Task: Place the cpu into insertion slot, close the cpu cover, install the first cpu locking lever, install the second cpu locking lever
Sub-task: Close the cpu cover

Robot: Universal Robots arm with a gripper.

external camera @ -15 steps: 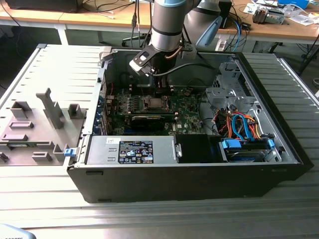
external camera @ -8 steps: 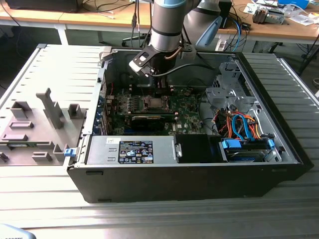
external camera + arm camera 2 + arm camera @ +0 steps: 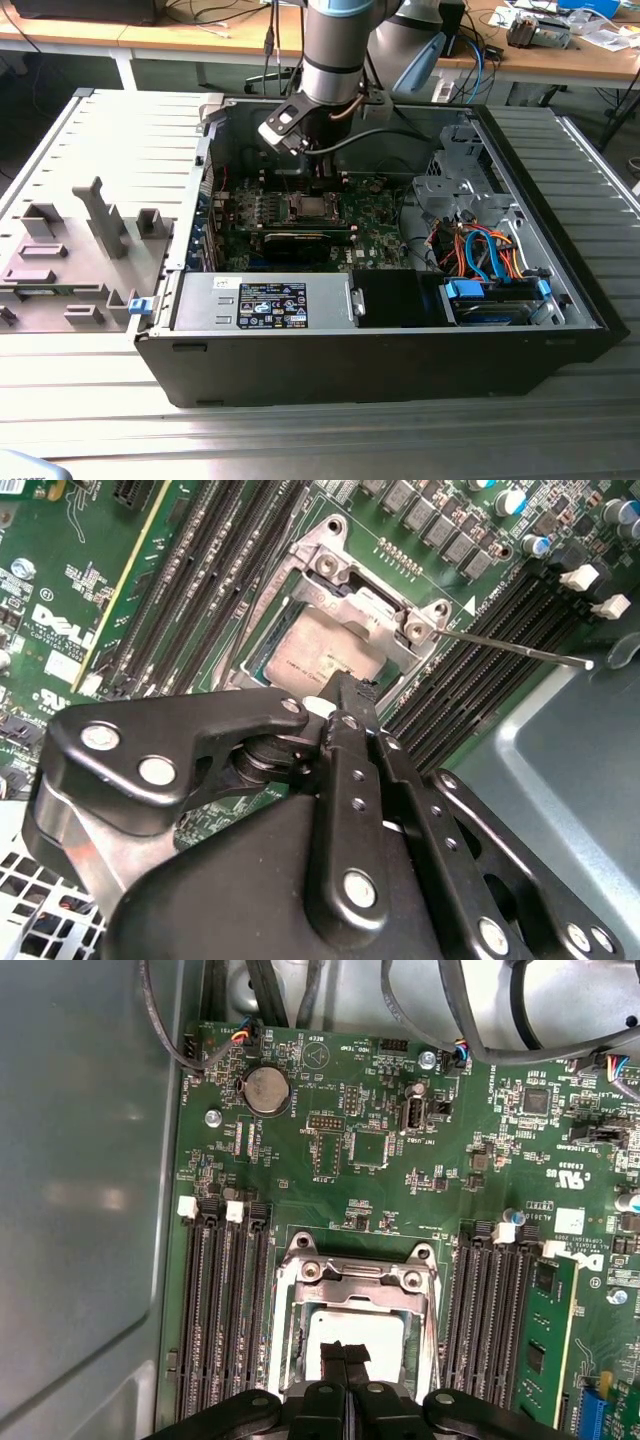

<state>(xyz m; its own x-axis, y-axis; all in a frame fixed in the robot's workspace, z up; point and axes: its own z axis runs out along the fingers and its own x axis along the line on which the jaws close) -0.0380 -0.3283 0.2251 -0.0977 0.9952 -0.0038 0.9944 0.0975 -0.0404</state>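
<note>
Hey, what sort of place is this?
Probably a robotics or electronics lab: a robot arm reaches into an open computer case, with cable-strewn wooden workbenches behind.

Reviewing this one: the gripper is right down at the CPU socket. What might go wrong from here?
1. The gripper's shut tips sit right at the cpu, which lies in the insertion slot. An off-centre push may scrape it or tilt it.
2. A thin locking lever sticks out over the memory slots and looks unlatched. The gripper could snag or bend it.
</note>
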